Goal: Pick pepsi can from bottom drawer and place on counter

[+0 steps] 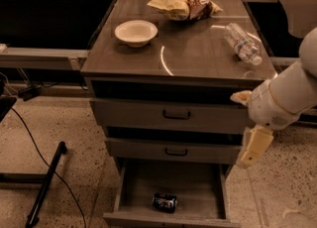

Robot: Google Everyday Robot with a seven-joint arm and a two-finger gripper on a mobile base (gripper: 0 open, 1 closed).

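The pepsi can [165, 201] lies on its side near the front middle of the open bottom drawer [143, 182], dark blue with silver ends. The counter [193, 56] is the glossy grey-brown cabinet top with a curved white reflection. My gripper [251, 146] hangs at the cabinet's right side, about level with the counter, on a white and cream arm [285, 95]. It is above and to the right of the can and well apart from it. It holds nothing that I can see.
On the counter are a white bowl [135, 32], a crumpled chip bag [184, 6] and a clear water bottle [241, 43] lying on its side. The two upper drawers [171, 115] are pushed in. A black cable and bar [44, 182] lie on the floor at left.
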